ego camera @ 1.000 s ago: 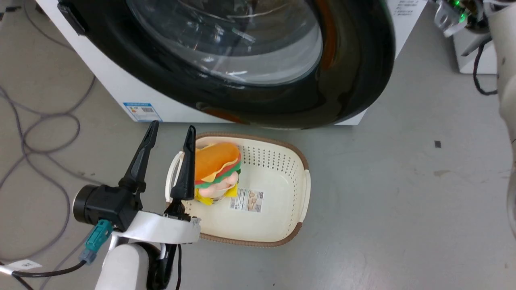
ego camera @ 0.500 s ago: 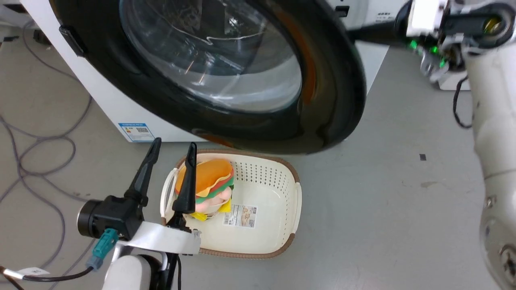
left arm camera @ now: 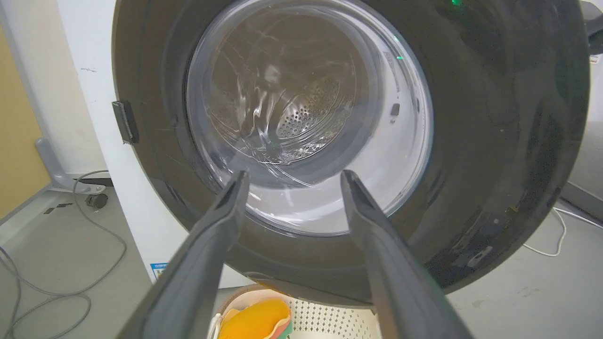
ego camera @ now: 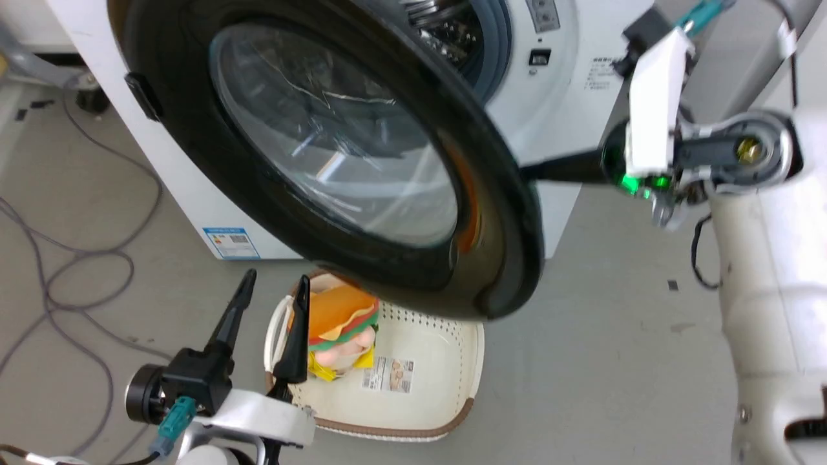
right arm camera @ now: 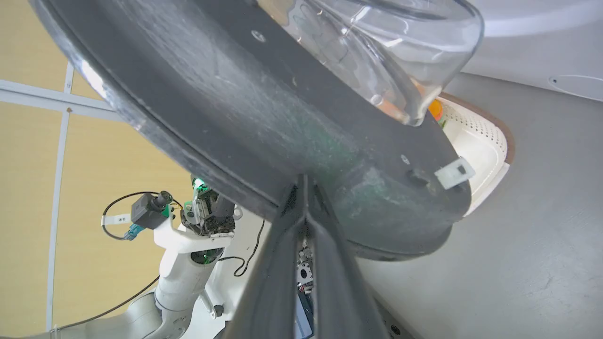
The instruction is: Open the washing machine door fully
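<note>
The washing machine door (ego camera: 492,213) is ajar: rigid, glossy, probably heavy.
The right gripper (right arm camera: 301,188), fingers pressed together, pushes on its matte inner face, seemingly the best place; the left gripper (ego camera: 275,284) is spread, empty.

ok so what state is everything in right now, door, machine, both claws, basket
washing machine door: partly open, hanging out over the basket's far end
washing machine: drum opening exposed
left claw: open, empty
right claw: shut, tips against the door's inner rim
basket: upright on the floor
burger toy: lying in the basket, at its left side
</note>
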{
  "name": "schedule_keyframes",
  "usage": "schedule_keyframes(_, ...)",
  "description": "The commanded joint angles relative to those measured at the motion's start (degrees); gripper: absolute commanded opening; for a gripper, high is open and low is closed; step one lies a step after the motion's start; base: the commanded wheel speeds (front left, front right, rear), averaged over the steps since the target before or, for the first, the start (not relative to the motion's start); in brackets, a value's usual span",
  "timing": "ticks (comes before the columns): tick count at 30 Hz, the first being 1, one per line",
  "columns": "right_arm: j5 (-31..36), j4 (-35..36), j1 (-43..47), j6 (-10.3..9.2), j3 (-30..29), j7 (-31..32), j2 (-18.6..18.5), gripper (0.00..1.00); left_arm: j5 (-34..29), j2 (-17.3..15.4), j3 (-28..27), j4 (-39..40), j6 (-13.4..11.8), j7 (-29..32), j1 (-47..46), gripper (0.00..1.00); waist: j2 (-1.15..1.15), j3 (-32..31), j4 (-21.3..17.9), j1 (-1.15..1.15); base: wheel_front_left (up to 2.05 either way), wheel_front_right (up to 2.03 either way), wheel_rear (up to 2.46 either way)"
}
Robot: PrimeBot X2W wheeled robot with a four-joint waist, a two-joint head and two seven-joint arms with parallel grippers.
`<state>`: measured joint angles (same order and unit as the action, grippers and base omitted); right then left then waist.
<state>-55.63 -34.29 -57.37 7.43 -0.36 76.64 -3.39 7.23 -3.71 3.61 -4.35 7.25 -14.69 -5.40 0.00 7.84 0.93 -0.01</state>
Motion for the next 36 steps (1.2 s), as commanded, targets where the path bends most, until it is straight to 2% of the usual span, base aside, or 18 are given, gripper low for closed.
schedule_keyframes(1, -0.99, 0.77, 1.73, 0.06, 0.48, 0.48, 0.47, 0.0, -0.23, -0.15, -0.12, -0.21, 0.24, -0.3, 0.69, 1.0, 0.0, -0.75, 0.38, 0.01, 0.0, 0.0, 0.0)
schedule_keyframes(13, -13.97, 9.64, 12.76, 0.06, 10.53, -0.77, 0.5, 0.0, -0.83, 0.09, -0.55, -3.02, 0.01, -0.3, 4.52, 1.0, 0.0, -5.02, 3.0, 0.01, 0.0, 0.0, 0.0)
schedule_keyframes(23, -22.66, 13.49, 16.32, 0.06, 19.16, -6.64, 0.51, 0.0, -1.15, 0.04, -1.29, -4.11, -0.05, -0.3, 5.67, 1.0, 0.0, -5.59, 3.92, 0.01, 0.0, 0.0, 0.0)
schedule_keyframes(27, -23.44, 16.07, 17.38, 0.06, 20.29, -13.42, 0.51, 0.02, -1.08, 0.1, -1.46, -4.49, -0.11, -0.3, 5.74, 1.0, 0.0, -5.49, 3.43, 0.01, 0.0, 0.0, 0.0)
schedule_keyframes(28, -23.18, 16.72, 18.01, 0.06, 20.18, -15.59, 0.51, 0.26, -1.07, 0.12, -1.44, -4.58, -0.11, -0.3, 5.75, 1.0, 0.0, -5.5, 3.33, 0.01, 0.0, 0.0, 0.0)
schedule_keyframes(29, -22.73, 17.51, 18.75, 0.06, 19.9, -17.84, 0.51, 0.46, -1.06, 0.13, -1.42, -4.65, -0.11, -0.3, 5.75, 1.0, 0.0, -5.47, 3.2, 0.01, 0.0, 0.0, 0.0)
schedule_keyframes(30, -22.3, 18.26, 19.74, 0.06, 19.34, -20.36, 0.51, 0.98, -1.06, 0.15, -1.42, -4.7, -0.11, -0.3, 5.76, 1.0, 0.0, -5.54, 3.05, 0.01, 0.0, 0.0, 0.0)
schedule_keyframes(36, -16.82, 22.72, 27.92, 0.06, 14.57, -36.58, 0.16, 1.0, -0.91, 0.27, -1.4, -4.88, -0.19, -0.3, 5.95, 1.0, 0.0, -5.61, 1.75, 0.01, 0.0, 0.0, 0.0)
